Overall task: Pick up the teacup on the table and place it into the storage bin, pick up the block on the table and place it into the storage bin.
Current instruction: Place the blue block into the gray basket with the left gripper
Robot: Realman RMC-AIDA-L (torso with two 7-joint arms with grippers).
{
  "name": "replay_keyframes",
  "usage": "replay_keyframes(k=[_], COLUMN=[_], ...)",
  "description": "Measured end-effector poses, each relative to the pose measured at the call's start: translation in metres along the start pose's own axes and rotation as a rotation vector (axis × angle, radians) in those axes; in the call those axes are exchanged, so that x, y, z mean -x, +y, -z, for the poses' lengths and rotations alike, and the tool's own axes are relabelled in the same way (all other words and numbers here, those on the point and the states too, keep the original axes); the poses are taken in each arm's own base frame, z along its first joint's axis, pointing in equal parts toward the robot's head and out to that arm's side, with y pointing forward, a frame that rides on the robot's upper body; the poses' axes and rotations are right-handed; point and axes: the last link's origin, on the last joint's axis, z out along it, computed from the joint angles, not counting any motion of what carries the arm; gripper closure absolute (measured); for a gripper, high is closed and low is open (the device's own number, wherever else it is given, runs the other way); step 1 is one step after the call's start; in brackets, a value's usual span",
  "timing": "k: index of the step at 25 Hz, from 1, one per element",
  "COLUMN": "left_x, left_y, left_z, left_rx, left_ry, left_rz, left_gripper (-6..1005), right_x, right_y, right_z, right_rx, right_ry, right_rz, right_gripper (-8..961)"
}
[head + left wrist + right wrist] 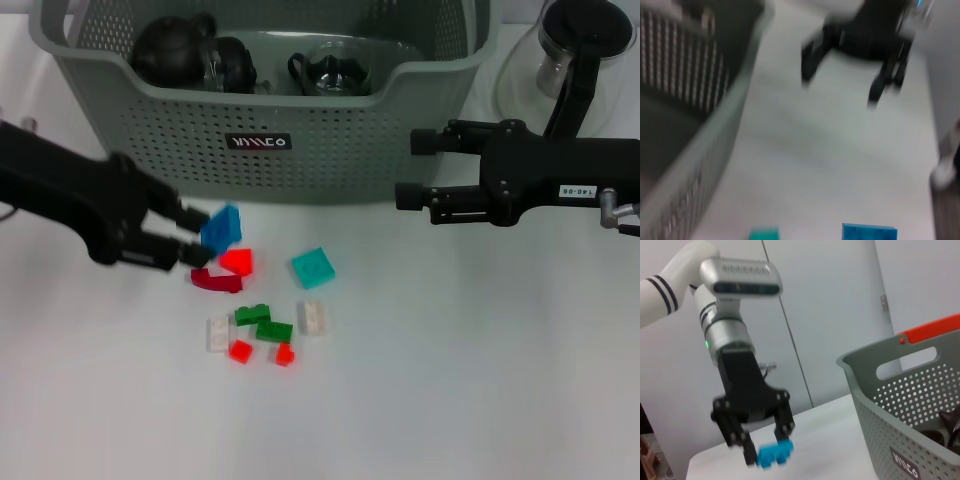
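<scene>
The left gripper (200, 243) has its fingers pinched on the blue block (221, 229), which hangs well above the table (480, 380) at about ten o'clock from the loose pile of bricks and a little in front of the storage bin (300, 150). The right wrist view shows the same hold, with the block caught low, near the fingertips (751, 455). That shallow grip is the worry: a quick swing up toward twelve o'clock could let the block twist or slip out, and a low lift could knock it against the bin's front rim and drop it outside. The red block (237, 262) lies on the table well below the fingers and should not get nudged. The right gripper (412, 168) hovers at about three o'clock, in front of the bin's right corner, fingers spread and holding nothing. Dark rounded things, likely teaware, sit inside the bin, and the head view shows most of them over the front wall. A glass vessel (560, 50) behind the right arm is cut off, and the left wrist view has its own fingers out of frame.
</scene>
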Motion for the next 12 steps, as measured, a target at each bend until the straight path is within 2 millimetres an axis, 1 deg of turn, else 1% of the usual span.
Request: replay_keyframes(k=[2,5,9,12], left_x=[0.001,-0.003,-0.02,-0.031], left_y=[-0.001,-0.004,-0.011,-0.019], left_z=[0.009,0.022,0.046,0.054], left_rx=[0.034,0.095,0.119,0.078], left_ry=[0.099,0.295,0.598,0.683], left_rz=[0.01,0.033,0.035,0.053], left_gripper=[526,520,512,506], right_x=[0.0,-0.001,-0.001,-0.001], right_y=[0.0,0.001,0.001,0.001], right_z=[0.0,0.001,0.001,0.001], right_rx=[0.001,0.003,0.003,0.004], right_ry=[0.001,0.002,0.002,0.003], right_rz=[-0.002,-0.004,-0.005,-0.004], right_gripper=[103,103,103,103])
